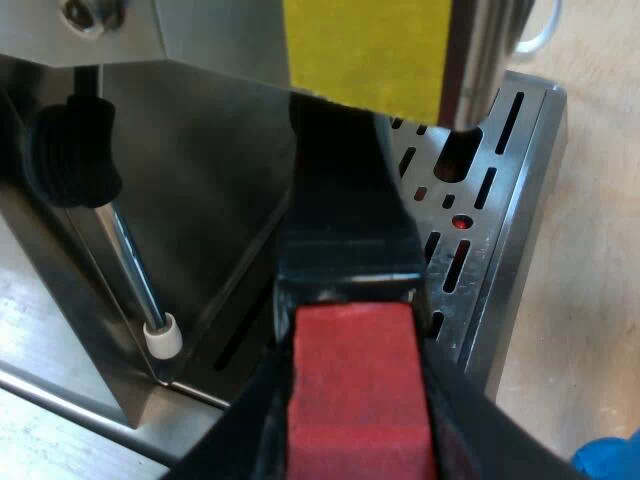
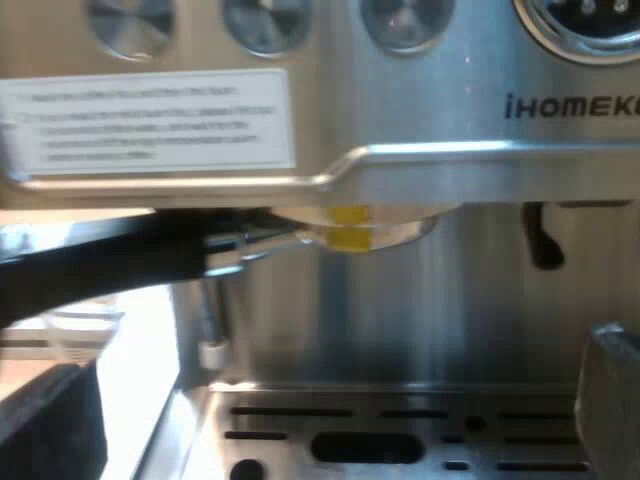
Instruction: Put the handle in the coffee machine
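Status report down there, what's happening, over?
Left fingers shut on handle at red end. Holder up at machine front, lock unclear. Right fingers open near drip tray. Steam wand close beside handle.

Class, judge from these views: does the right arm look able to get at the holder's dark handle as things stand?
Probably yes. The right pincer is open, facing the machine front, with nothing between it and the handle. The left pincer grips only its red end.
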Robot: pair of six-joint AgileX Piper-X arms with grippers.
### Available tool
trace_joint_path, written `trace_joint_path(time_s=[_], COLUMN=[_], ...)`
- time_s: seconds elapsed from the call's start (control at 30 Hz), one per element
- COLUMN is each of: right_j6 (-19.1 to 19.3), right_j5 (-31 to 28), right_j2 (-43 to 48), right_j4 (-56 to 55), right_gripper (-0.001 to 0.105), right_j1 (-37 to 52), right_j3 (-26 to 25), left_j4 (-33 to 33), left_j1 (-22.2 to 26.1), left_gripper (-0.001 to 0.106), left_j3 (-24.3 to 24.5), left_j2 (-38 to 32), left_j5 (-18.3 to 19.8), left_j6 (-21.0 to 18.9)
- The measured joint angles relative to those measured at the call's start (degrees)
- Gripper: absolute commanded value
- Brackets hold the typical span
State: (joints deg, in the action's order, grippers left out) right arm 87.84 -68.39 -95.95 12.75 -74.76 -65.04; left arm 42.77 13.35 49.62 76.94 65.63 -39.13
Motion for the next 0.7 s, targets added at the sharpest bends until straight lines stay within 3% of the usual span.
trace_joint_path(time_s=[0.03, 0.07, 0.17, 0.2, 0.27, 0.33, 0.43, 0.63, 0.7], right_j6=[0.00, 0.00, 0.00, 0.00, 0.00, 0.00, 0.00, 0.00, 0.78], right_j5=[0.00, 0.00, 0.17, 0.56, 7.47, 11.09, 15.08, 14.65, 11.23], right_j2=[-0.19, -0.57, -1.12, -1.21, -2.40, -2.83, -3.82, -6.61, -9.73], right_j4=[0.00, 0.00, 0.00, 0.00, 0.00, 0.22, 0.36, 3.49, 10.18], right_gripper=[0.076, 0.061, 0.036, 0.033, 0.019, 0.013, 0.013, 0.013, 0.013], right_j1=[0.23, 1.04, 2.07, 2.37, 4.98, 6.02, 7.26, 8.19, 8.23], right_j3=[0.00, 0.00, 0.00, 0.00, 0.00, 0.00, 0.00, 0.00, 0.00], left_j4=[0.00, 0.00, 0.00, 0.00, 0.00, 0.00, 0.00, 0.00, 0.00], left_j1=[0.00, 0.00, 0.00, 0.00, 0.00, 0.00, 0.00, 0.00, 0.00], left_gripper=[0.001, 0.001, 0.001, 0.001, 0.001, 0.001, 0.001, 0.001, 0.001], left_j3=[0.00, 0.00, 0.00, 0.00, 0.00, 0.00, 0.00, 0.00, 0.00], left_j2=[0.00, 0.00, 0.00, 0.00, 0.00, 0.00, 0.00, 0.00, 0.00], left_j5=[0.00, 0.00, -0.34, -0.34, -0.34, -0.34, -0.34, -0.34, -0.34], left_j6=[0.00, 0.00, 0.00, 0.00, 0.00, 0.10, 0.10, 0.10, 0.10])
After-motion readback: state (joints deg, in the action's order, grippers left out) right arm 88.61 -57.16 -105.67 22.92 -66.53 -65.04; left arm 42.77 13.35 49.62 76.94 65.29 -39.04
